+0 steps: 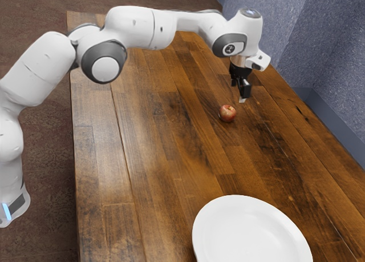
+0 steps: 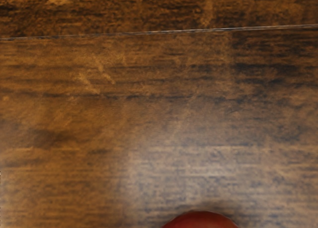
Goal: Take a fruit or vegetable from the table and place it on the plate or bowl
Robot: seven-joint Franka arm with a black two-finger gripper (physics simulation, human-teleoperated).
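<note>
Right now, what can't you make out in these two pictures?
- Wrist view: the apple is cut off by the lower edge; a red sliver is all that can be seen.
- Exterior view: the plate runs off the lower edge, so its near rim is lost.
- Exterior view: the arm is cut off at its base by the left edge.

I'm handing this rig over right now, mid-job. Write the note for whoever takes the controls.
Tool: open and empty, hanging above the table just past the apple, toward the exterior view's right.
Apple: sits on the wood, not yet grasped; its red edge shows in the wrist view.
Plate: white, bare, at the table's near end, well apart from the apple.
Done: nothing picked or placed.
Left: centre over the apple, descend, grasp, lift, carry to the plate, release.
</note>
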